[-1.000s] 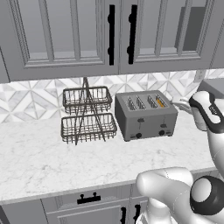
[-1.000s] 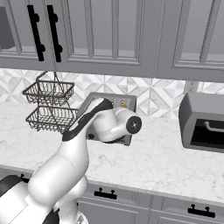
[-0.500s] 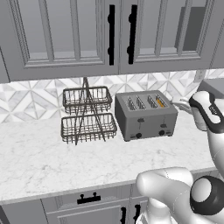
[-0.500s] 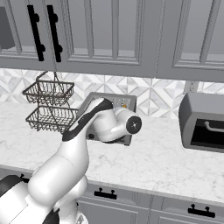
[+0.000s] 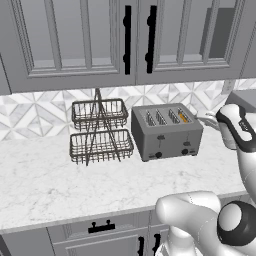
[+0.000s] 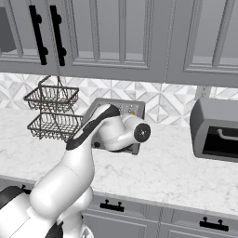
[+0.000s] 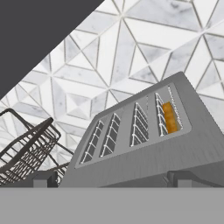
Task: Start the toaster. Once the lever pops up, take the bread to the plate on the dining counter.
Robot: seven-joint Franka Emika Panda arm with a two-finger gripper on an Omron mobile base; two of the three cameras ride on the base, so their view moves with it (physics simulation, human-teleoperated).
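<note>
The grey four-slot toaster (image 5: 167,132) stands on the marble worktop against the tiled wall, its dark levers and knobs facing the front. The bread (image 5: 184,117), a tan-orange slice, sits low in the rightmost slot and also shows in the hand view (image 7: 169,117). My gripper (image 5: 204,120) hovers just off the toaster's right end, near its top edge, pointing at it. In the hand view the gripper (image 7: 113,179) is open, fingertips wide apart with nothing between them. In the right base view my arm covers most of the toaster (image 6: 122,108). The plate and the dining counter are out of view.
A two-tier wire basket rack (image 5: 98,132) stands left of the toaster. A grey box appliance with a handle (image 6: 214,135) sits further right on the worktop (image 5: 55,185). Grey upper cabinets (image 5: 135,40) hang above; drawers run below the front edge.
</note>
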